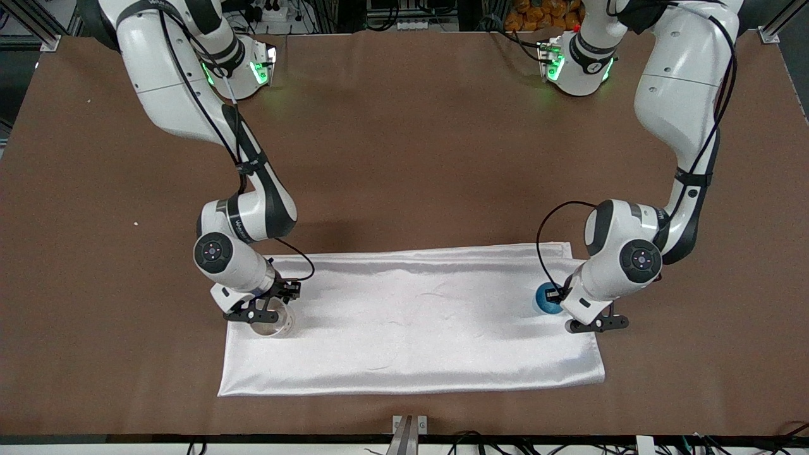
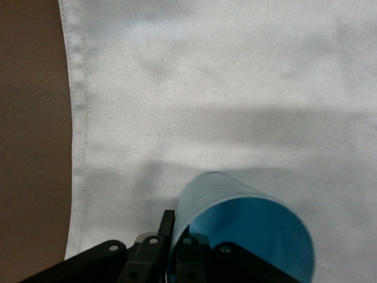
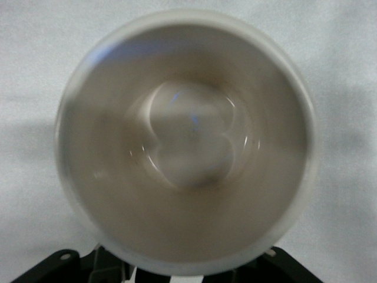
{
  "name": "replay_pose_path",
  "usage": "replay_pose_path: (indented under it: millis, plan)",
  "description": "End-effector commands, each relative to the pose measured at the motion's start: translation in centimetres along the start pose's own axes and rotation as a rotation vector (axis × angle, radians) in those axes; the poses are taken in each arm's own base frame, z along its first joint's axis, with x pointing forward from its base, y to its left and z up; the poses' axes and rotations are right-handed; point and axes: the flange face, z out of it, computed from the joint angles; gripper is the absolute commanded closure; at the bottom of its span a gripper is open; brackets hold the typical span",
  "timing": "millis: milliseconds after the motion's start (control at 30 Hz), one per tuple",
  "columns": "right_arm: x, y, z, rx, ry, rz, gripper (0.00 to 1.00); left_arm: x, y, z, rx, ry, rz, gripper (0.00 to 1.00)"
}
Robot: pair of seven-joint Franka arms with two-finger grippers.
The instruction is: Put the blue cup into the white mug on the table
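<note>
— So, where are we?
— Our left hand grasps the blue cup over the white cloth — our right hand is closing on the white mug on the desk.

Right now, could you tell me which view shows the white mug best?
The right wrist view: the mug fills it, its empty inside open to the camera. The front view shows only part of it beneath the right gripper. The left wrist view misses it.

Shiny white folded cloth lies on brown-covered desk. White cylindrical mug on cloth, toward right arm's end. Small bright blue round cup at cloth's left-arm end, well apart from mug.
</note>
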Motion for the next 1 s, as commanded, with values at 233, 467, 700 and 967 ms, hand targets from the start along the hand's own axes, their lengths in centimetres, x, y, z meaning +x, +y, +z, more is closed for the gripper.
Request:
replay_pose_path:
  millis: [233, 467, 700, 967]
  plan:
    - [0.6, -0.8, -1.6, 0.011, 0.019, -0.038, 1.00, 0.6, 0.1, -2.1, 0.010, 0.043, -0.001, 1.00]
    - [0.0, -2.1, -4.5, 0.025, -0.005, -0.051, 1.00, 0.8, 0.2, -4.0, 0.009, 0.066, 0.003, 1.00]
    - [-2.8, -4.4, -8.3, 0.024, -0.144, -0.063, 1.00, 0.5, 0.4, -7.5, 0.020, 0.051, 0.007, 1.00]
    - [-6.3, -5.2, -9.6, 0.016, -0.196, -0.093, 1.00, -0.3, 1.2, -11.8, 0.029, 0.044, 0.020, 1.00]
